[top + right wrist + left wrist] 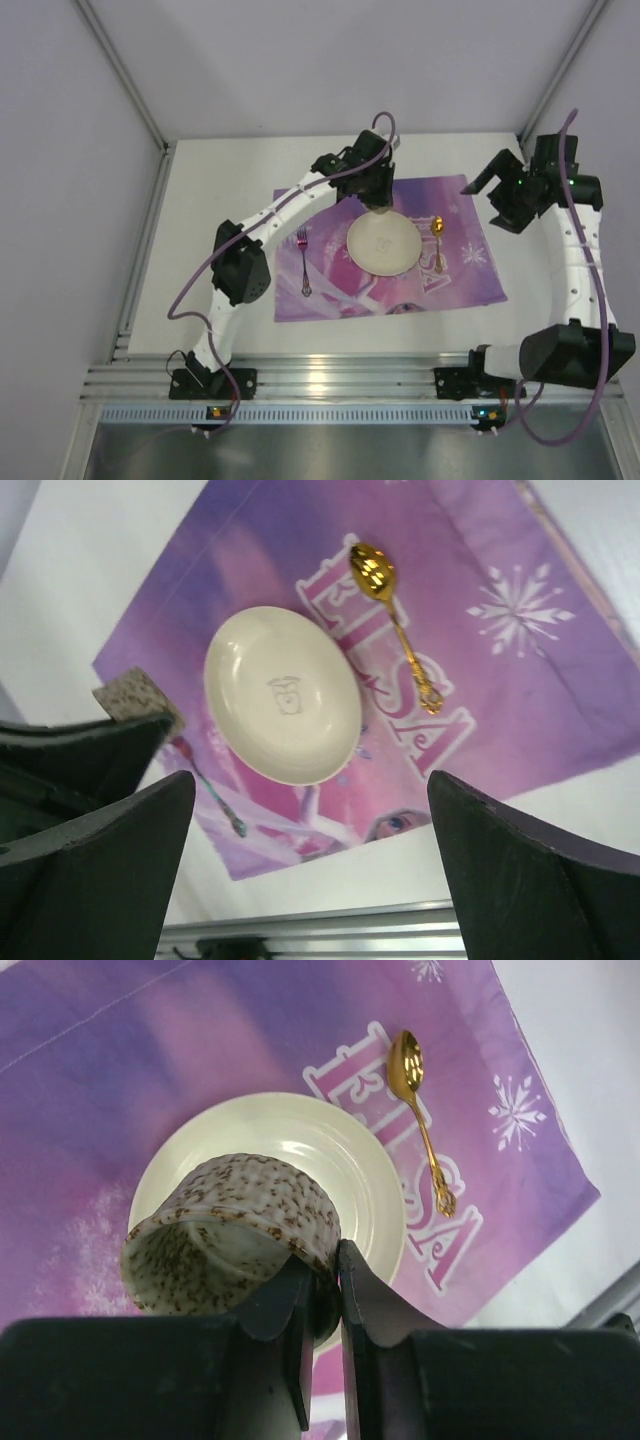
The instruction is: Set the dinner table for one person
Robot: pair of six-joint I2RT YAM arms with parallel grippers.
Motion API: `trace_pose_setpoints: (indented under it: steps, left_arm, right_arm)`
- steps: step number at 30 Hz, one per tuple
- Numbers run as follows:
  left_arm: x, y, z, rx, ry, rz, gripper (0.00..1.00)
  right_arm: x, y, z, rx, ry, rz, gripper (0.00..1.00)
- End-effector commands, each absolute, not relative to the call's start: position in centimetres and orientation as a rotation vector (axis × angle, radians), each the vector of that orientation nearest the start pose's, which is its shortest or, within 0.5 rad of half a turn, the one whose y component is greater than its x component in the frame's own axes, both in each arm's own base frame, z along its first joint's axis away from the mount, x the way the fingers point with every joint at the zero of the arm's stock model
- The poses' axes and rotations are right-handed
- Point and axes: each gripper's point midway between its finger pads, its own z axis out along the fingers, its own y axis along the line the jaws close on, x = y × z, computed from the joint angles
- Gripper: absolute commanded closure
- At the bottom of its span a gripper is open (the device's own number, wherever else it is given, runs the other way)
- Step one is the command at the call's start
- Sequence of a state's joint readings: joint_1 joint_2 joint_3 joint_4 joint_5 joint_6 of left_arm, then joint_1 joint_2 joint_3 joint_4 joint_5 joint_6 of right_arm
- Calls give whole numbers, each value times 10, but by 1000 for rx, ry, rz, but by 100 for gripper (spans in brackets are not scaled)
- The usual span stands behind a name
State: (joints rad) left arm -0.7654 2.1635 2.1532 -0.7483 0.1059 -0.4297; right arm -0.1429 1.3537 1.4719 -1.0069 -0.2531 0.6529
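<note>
The white dinner table (220, 200) holds a purple snowflake placemat (455, 280). On it lie a cream plate (383, 243), a gold spoon (437, 240) to its right and a pink fork (303, 262) to its left. My left gripper (378, 203) is shut on the rim of a brown-speckled cup (225, 1230) and holds it above the plate's far edge (350, 1150). My right gripper (492, 198) is open and empty, above the table right of the placemat. In the right wrist view the plate (282, 695), spoon (395, 620) and cup (135, 695) show.
Grey walls close the table at the back and sides. A metal rail (340, 380) runs along the near edge by the arm bases. Bare white table lies left of the placemat and behind it.
</note>
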Motion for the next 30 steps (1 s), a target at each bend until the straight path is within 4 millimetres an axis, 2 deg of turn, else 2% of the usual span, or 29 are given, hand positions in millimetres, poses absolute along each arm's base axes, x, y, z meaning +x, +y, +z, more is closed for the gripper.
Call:
trace_pose_setpoints:
  steps: [1,2,4,5,6,7,9,10,15,16,17,22,28,29,30]
  left_arm:
    - [422,-442,219,435,2199,-741,100]
    - [427,-450,224,418,2170,-778,100]
    - [443,-465,222,394,2107,-816,100]
    - [448,-470,222,382,2091,-828,100]
    - [454,-474,217,378,2082,-825,100]
    - [466,-482,213,369,2062,-827,100]
    - [478,-489,204,362,2044,-827,100]
    - [483,-493,209,355,2015,-840,100]
    - [506,-514,176,277,1964,-910,100]
    - [510,-516,180,252,1952,-932,100]
    - [511,-520,163,247,1967,-935,100]
    - [519,-526,140,145,1979,-972,100]
    - [515,-537,127,132,1985,-1036,100]
    - [512,-539,126,148,1991,-1043,98]
    - [510,-539,124,156,2002,-1042,92]
  right_arm:
    - [272,-4,260,819,2371,230,0]
    - [262,-2,255,821,2389,219,0]
    - [244,1,260,804,2358,229,0]
    - [235,3,248,811,2386,227,0]
    - [225,5,250,799,2371,231,0]
    - [215,6,237,807,2409,225,0]
    - [201,6,230,800,2420,209,0]
    - [193,6,221,808,2446,193,0]
    - [167,5,212,798,2447,167,0]
    - [162,0,208,811,2461,127,0]
    - [159,-1,207,815,2462,116,0]
    - [151,-3,202,823,2473,86,0]
    - [147,-3,192,844,2490,81,0]
    - [147,-3,192,847,2489,82,0]
    - [148,-3,193,847,2488,85,0]
